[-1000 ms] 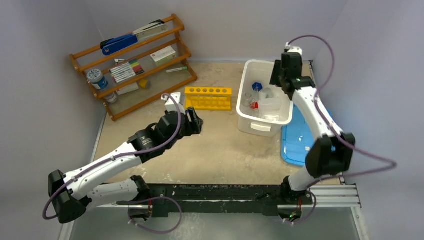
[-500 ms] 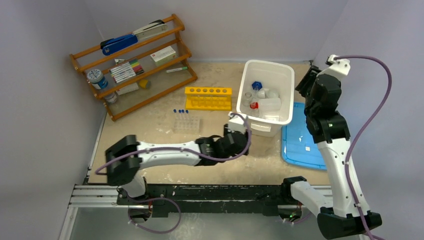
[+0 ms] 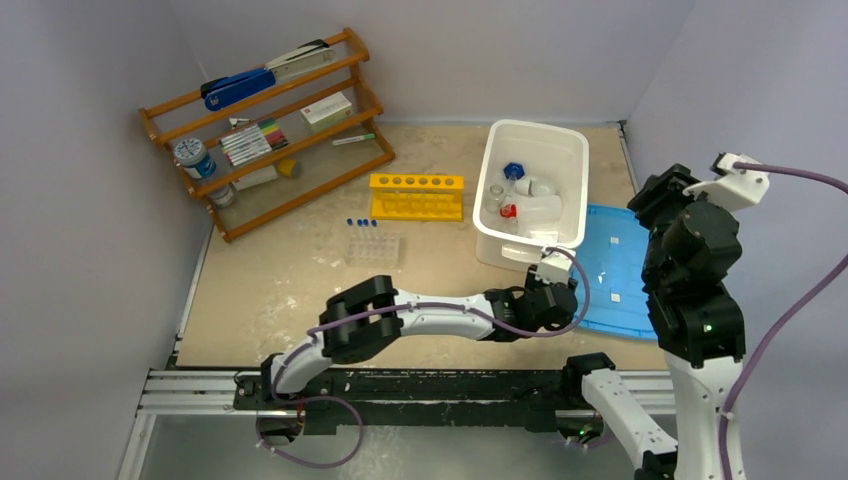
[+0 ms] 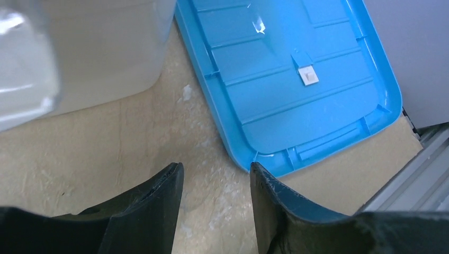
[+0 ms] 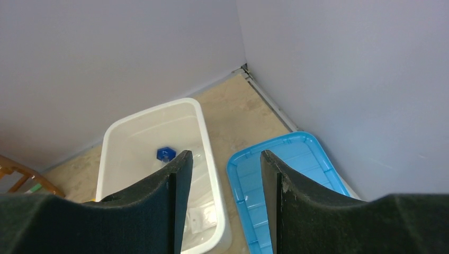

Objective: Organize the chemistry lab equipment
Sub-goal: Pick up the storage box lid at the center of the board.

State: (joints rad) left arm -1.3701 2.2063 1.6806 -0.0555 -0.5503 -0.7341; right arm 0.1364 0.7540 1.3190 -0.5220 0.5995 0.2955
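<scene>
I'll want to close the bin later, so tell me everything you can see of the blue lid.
The blue lid is moulded plastic by its look, rectangular with rounded corners and a raised rim. It lies flat on the table, ribbed side up, with small white squares on it, just right of the white bin; whether they touch is unclear. The open left gripper is at its near left corner, contact not discernible.

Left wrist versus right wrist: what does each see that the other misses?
Left wrist only: the bin from outside, the near end of the lid, the rail. Right wrist only: the bin's inside with a blue cap, the shelf, the room corner. Both: bin, lid, table; left gripper and right gripper open.
</scene>
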